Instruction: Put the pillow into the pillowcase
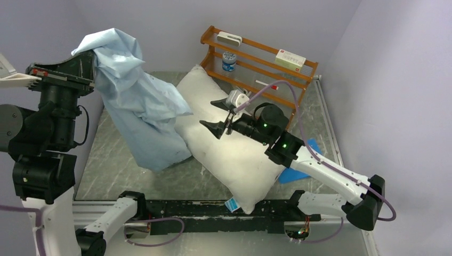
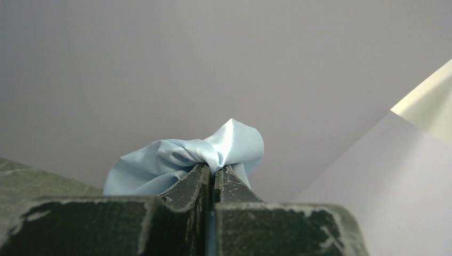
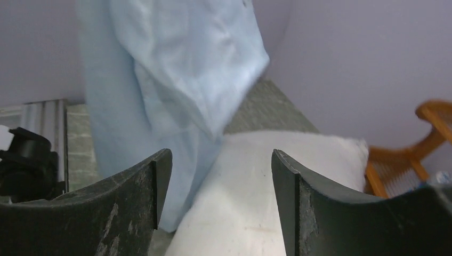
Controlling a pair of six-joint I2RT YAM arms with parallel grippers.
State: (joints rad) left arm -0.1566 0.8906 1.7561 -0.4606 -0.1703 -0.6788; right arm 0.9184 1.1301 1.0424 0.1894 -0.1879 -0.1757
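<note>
The off-white pillow (image 1: 224,138) lies diagonally on the table, its blue-and-white tag end at the near edge. The pale light-blue pillowcase (image 1: 141,112) hangs from high at the left down to the table and drapes against the pillow's left side. My left gripper (image 1: 91,57) is raised high and shut on a bunched top corner of the pillowcase (image 2: 186,160); it also shows in the left wrist view (image 2: 214,169). My right gripper (image 1: 216,116) is open and empty, high above the pillow's middle. In the right wrist view it (image 3: 219,160) faces the pillow (image 3: 256,197) and the hanging pillowcase (image 3: 176,80).
A wooden rack (image 1: 261,61) stands at the back with a small tin (image 1: 229,60) and boxes (image 1: 290,58) on it. A bright-blue flat sheet (image 1: 298,168) lies under the right arm. Purple walls close in the left, back and right sides.
</note>
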